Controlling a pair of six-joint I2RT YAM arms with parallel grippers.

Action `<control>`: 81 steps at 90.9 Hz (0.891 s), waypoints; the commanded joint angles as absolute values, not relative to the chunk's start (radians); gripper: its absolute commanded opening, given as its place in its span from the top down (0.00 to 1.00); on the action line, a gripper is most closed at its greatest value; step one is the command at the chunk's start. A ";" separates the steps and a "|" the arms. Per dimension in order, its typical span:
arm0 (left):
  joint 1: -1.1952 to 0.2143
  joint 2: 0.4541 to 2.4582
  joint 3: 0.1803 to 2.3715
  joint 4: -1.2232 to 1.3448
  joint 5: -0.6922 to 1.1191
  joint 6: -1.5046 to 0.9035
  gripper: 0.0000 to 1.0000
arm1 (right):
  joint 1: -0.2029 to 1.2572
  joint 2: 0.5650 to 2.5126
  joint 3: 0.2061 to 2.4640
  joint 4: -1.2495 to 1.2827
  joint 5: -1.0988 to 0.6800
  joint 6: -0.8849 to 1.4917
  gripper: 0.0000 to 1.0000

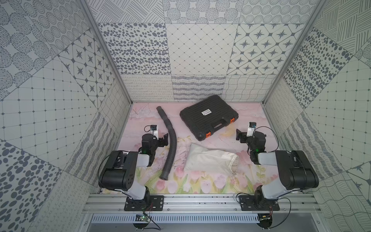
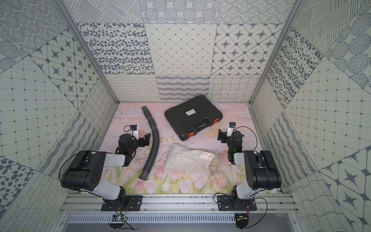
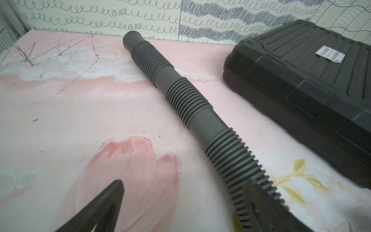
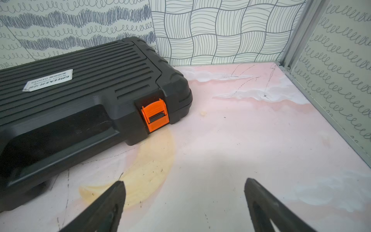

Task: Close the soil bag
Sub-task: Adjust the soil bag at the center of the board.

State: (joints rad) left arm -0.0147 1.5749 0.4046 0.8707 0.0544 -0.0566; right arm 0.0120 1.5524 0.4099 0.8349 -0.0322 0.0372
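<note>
Starting out is the step in hand: neither hand has reached the bag yet. The bag (image 1: pixel 208 160) lies flat on the surface (image 1: pixel 220 140) near the front, between the two arms. Its gathered mouth (image 1: pixel 235 163) is turned toward the right arm, and the pale cord (image 1: pixel 232 174) trails from it toward the front edge. The mouth looks partly gathered rather than drawn tight, though how far cannot be told from above.

The left hand (image 1: pixel 165 139) stands with jaws wide apart and empty, just beside the hose (image 1: pixel 173 140) and well apart from the bag. The right hand (image 1: pixel 240 135) is likewise spread and empty, near the case (image 1: pixel 208 116). It sits beyond the bag's mouth and closer to it than the left hand. Neither wrist view shows the bag.

The next move likely calls for the right hand to come down to the cord while the left crosses the hose to pin the cloth body. A pull on the cord would then cinch the mouth.
</note>
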 commanded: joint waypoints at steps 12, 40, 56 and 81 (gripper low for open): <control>-0.009 1.578 0.407 0.867 0.052 -0.041 0.03 | 0.017 1.563 0.401 0.881 -0.023 0.044 0.03; -0.009 1.578 0.406 0.868 0.052 -0.042 0.03 | 0.015 1.563 0.402 0.882 -0.024 0.044 0.03; -0.009 1.575 0.408 0.863 0.048 -0.042 0.03 | 0.014 1.560 0.404 0.874 -0.028 0.046 0.03; -0.009 1.448 0.644 0.300 -0.095 -0.156 0.03 | 0.017 1.325 0.607 0.292 0.177 0.214 0.03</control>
State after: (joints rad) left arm -0.0147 1.4986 0.5148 0.6815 0.0090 -0.0738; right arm 0.0120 1.4319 0.4683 0.5964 0.0689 0.0921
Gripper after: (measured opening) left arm 0.967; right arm 0.971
